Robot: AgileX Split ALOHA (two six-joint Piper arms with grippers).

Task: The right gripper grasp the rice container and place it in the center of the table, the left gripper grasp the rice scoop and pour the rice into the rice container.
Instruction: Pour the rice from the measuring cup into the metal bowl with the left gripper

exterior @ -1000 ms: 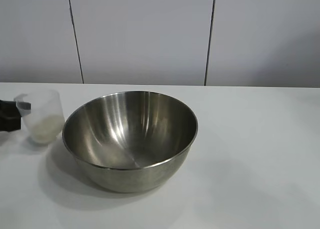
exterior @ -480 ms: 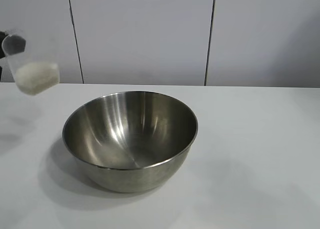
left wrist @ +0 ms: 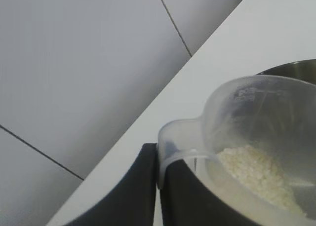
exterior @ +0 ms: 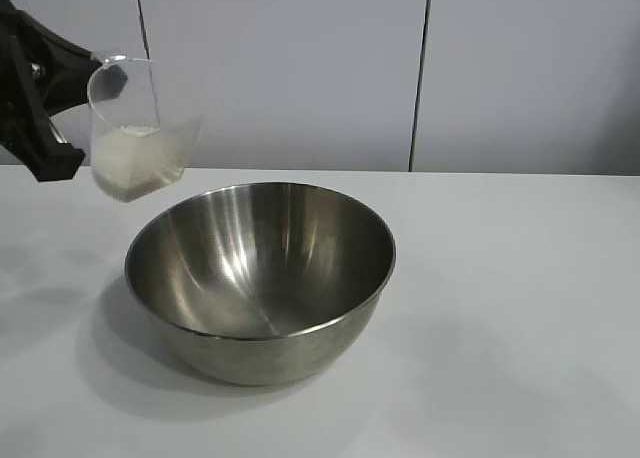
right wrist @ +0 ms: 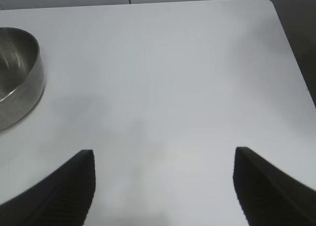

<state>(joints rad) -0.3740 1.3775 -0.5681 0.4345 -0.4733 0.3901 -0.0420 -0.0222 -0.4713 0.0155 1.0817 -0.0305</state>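
Observation:
The rice container [exterior: 262,278], a big shiny steel bowl, stands empty in the middle of the white table [exterior: 520,278]. My left gripper [exterior: 88,83] is shut on the small tab of the rice scoop [exterior: 140,128]. It holds this clear plastic cup in the air, slightly tilted, above and just left of the bowl's left rim. White rice [exterior: 128,166] fills the cup's lower part. The left wrist view shows the black fingers [left wrist: 143,186] pinching the scoop [left wrist: 256,112], the rice [left wrist: 252,169] inside it and the bowl's rim [left wrist: 296,67] beyond. My right gripper [right wrist: 163,157] hovers open over bare table, away from the bowl [right wrist: 17,78].
A pale panelled wall [exterior: 300,68] rises behind the table. In the right wrist view the table's corner and edge [right wrist: 291,53] lie beyond the right gripper, with the panelled wall past them.
The scoop stood on the table left of the bowl. It has since risen and moved right towards the bowl, and the left gripper has come into the exterior view. The bowl has not moved.

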